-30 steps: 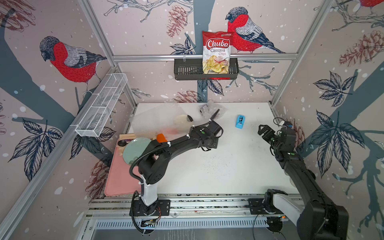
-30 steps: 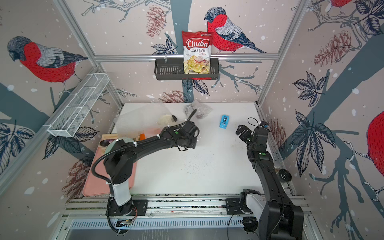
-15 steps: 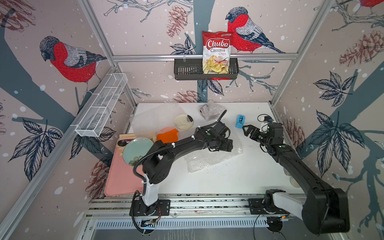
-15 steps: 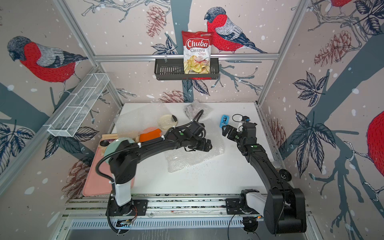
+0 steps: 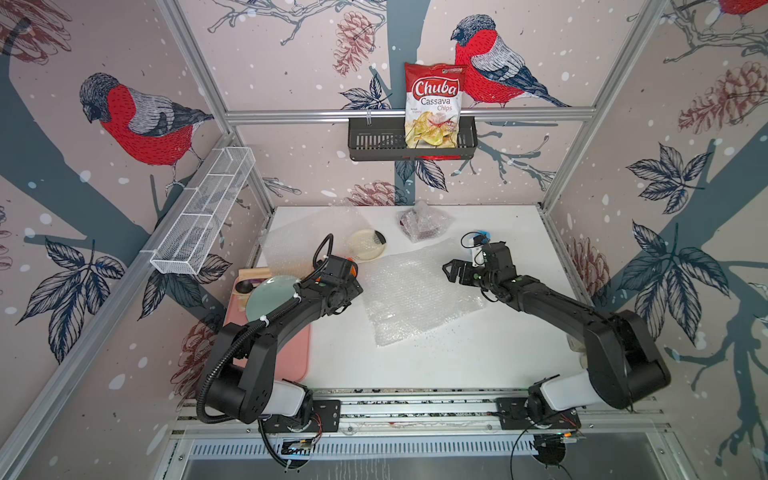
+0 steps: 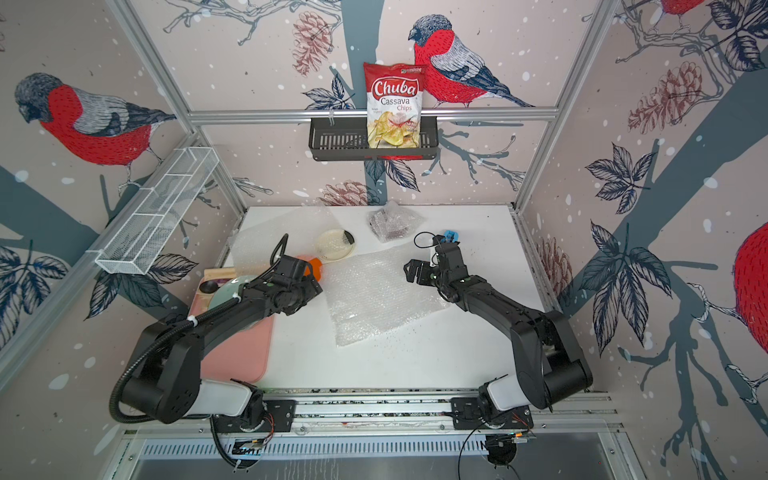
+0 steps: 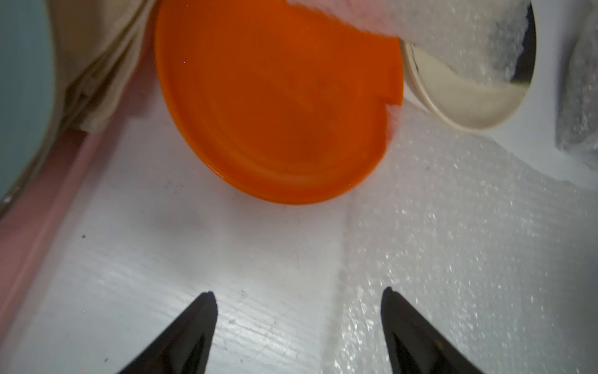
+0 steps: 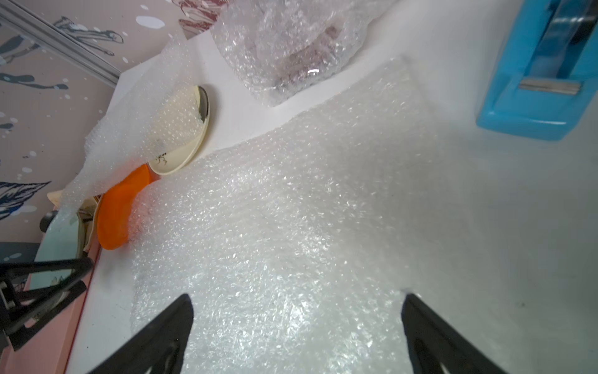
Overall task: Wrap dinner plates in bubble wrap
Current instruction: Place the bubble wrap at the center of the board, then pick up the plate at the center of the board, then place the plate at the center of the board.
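Note:
A bubble wrap sheet (image 5: 419, 291) (image 6: 382, 291) lies flat mid-table. My left gripper (image 7: 297, 294) is open and empty at the sheet's left edge, facing the orange plate (image 7: 275, 107) (image 6: 316, 266). In both top views its own wrist hides its fingers. The cream plate (image 5: 368, 245) (image 8: 181, 152) lies just behind the orange one. A second bubble wrap sheet (image 5: 299, 237) drapes over part of both plates. A wrapped dark red plate (image 5: 422, 224) sits at the back. My right gripper (image 5: 451, 270) (image 8: 296, 296) hangs open over the flat sheet's right edge.
A pink tray (image 5: 291, 357) at the left holds a pale green plate (image 5: 270, 297). A blue tape dispenser (image 8: 543, 71) (image 6: 451, 237) stands behind my right gripper. A chips bag (image 5: 434, 108) sits in a black wall basket, and a wire basket (image 5: 203, 212) hangs on the left wall.
My left gripper drew the bubble wrap sheet to mid-table, let go, opened and pulled back left to the orange plate. My right arm swung in from the right to the sheet's edge.

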You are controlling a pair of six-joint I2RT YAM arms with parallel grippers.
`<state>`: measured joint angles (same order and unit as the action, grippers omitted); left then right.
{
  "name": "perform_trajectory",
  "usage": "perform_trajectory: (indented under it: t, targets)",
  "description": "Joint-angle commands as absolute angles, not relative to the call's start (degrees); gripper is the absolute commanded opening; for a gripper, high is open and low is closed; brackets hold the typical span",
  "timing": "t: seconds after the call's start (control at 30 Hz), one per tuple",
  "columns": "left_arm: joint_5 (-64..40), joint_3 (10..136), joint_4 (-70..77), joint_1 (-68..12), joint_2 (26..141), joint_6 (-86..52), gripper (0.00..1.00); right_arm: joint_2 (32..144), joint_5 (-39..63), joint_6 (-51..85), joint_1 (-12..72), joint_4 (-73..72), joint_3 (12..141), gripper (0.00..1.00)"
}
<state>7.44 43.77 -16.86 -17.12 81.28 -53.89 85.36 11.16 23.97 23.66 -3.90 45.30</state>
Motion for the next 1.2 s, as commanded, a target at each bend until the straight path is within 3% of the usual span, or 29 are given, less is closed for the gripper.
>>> perform_trajectory:
  t: [0.0, 0.23, 0.4, 0.47, 0.6, 0.77, 1.07, 1.17]
  targets:
    - [10.5, 42.8, -11.6, -13.3, 82.8, -56.7, 0.8, 88.1, 11.7, 21.8, 23.9, -4.7, 45.1, 0.97]
    - [10.0, 43.1, -5.9, -9.8, 89.8, -56.9, 0.8, 94.3, 9.8, 24.0, 25.2, -3.0, 43.4, 0.93]
    - [6.8, 43.6, -2.0, -8.6, 95.2, -57.1, 0.67, 92.8, 9.8, 32.6, 28.5, -3.0, 38.8, 0.89]
    - [6.4, 43.5, -0.8, -8.6, 96.1, -56.8, 0.58, 91.8, 9.6, 38.0, 31.5, -2.6, 38.0, 0.88]
    - [6.9, 44.9, -1.6, -8.5, 97.7, -54.9, 0.22, 86.0, 5.6, 48.4, 36.0, -2.4, 36.8, 0.92]
    - [9.2, 44.6, -4.4, -8.5, 94.5, -52.7, 0.0, 78.1, 0.9, 49.2, 32.3, 2.2, 38.9, 0.99]
    - [12.2, 37.4, -15.6, -8.6, 76.0, -49.6, 0.0, 72.1, 2.6, 40.3, 19.3, 6.2, 37.1, 0.99]
    - [10.2, 36.3, -22.0, -9.2, 68.1, -49.2, 0.0, 70.0, 7.9, 36.2, 15.5, 4.9, 36.0, 1.0]
